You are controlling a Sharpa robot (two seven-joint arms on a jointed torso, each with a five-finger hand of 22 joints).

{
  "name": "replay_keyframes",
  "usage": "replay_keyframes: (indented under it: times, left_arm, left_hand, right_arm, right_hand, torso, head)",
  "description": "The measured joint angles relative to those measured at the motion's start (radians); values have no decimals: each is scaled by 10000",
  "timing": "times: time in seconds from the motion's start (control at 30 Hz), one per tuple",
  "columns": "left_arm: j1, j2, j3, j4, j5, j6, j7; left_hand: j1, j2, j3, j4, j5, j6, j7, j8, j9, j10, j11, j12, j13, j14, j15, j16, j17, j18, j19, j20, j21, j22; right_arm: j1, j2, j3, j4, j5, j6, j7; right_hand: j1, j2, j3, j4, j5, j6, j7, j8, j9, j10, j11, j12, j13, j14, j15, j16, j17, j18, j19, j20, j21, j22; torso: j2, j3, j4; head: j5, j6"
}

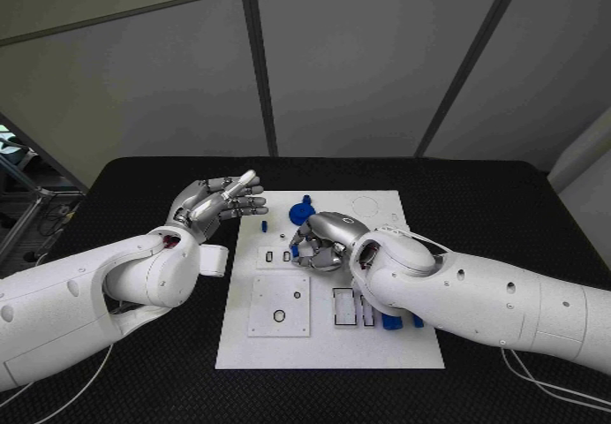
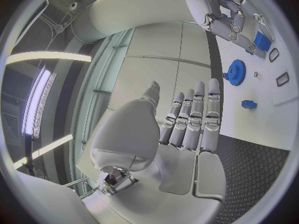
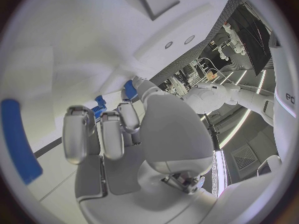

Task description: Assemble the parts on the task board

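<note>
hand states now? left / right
Left hand: open, holding nothing, beside the board.
Right hand: fingers curled above the board; can't tell.

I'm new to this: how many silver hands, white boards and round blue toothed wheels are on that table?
Silver hands: 2, the left hand and the right hand
White task board: 1
Blue toothed wheel: 1
Total: 4

task board (image 1: 382, 353) mid-table (image 1: 509, 190) | gear (image 1: 300, 212) on board's far part | left robot hand (image 1: 219, 205) left of board
</note>
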Motion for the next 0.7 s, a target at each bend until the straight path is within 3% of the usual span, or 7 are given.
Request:
replay_keyframes:
  times: [0.7]
  left_arm:
    - [0,4,0,-5,-2,16,-13]
  left_hand:
    - [0,0,0,0,0,0,0,0,0,0,0,0,0,0,0,0,-1,1,0,0,0,1]
  right_arm:
    - [8,49,8,-29,-106,94,-66]
  right_hand:
    - [-118,-119,-37,-36,-230,-136,51,-151,12,-74,71,-50,-77,0,71,0,-1,1,-51,93,0,-1]
  torso:
    - [-5,-1,0]
  head:
    - [-5,-42]
